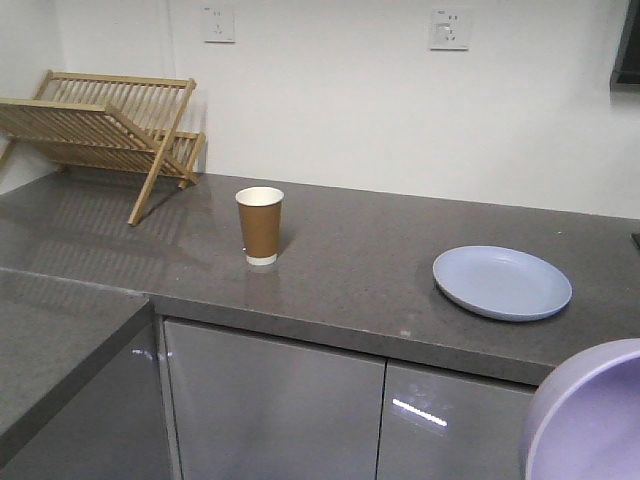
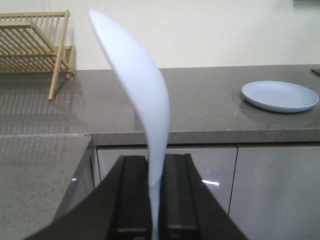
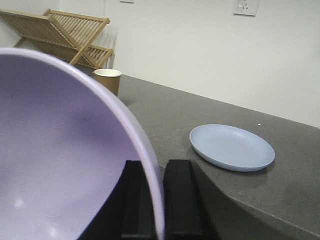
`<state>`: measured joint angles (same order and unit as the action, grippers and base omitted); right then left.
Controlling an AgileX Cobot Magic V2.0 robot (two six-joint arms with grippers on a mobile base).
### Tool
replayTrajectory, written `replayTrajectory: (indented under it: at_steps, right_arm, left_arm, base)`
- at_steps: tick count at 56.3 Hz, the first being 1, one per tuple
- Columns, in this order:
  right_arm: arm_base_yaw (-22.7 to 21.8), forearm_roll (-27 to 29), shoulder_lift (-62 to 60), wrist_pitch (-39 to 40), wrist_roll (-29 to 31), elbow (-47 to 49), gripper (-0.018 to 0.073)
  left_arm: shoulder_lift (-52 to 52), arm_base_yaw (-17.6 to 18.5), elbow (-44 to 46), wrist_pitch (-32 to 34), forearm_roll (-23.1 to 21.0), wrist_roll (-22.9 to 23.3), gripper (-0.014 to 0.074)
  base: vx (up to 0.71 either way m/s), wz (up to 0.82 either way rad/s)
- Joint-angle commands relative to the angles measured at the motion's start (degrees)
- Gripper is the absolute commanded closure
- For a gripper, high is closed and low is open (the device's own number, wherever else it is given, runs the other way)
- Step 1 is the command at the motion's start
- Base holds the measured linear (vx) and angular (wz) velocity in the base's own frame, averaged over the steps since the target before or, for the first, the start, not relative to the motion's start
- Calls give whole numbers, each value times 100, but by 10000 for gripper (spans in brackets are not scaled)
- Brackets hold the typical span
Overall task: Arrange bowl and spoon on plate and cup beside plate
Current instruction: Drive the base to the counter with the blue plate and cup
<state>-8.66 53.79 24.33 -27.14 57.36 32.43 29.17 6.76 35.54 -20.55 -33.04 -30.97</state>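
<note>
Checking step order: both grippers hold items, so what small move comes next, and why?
Probably bring the right gripper with the bowl over the plate: the plate lies bare on the counter, and the spoon, clamped in the left gripper, belongs after.

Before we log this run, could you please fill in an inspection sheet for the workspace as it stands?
Surface: grey speckled countertop, L-shaped.
Job's things: plate flat on the counter, empty; cup upright, well apart from the plate; bowl and spoon held off the counter.
Clutter: wooden drying rack at the back corner, empty.
Grippers: left gripper jaws shut on the spoon's handle; right gripper jaws shut on the bowl's rim.
Cables: nothing seen.
Surroundings: white wall with two sockets; grey cabinet doors below.
</note>
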Motion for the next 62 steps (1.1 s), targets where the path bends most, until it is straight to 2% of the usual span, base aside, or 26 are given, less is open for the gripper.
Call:
replayTrajectory:
  at_steps: [1, 62]
  right_arm:
    - [-35, 205, 31, 352, 42, 155, 568]
    - [-34, 205, 31, 353, 42, 155, 568]
  left_arm:
    - [4, 39, 144, 372, -147, 15, 599]
    - [4, 39, 144, 372, -147, 15, 599]
  base:
    - [28, -28]
    - [34, -18]
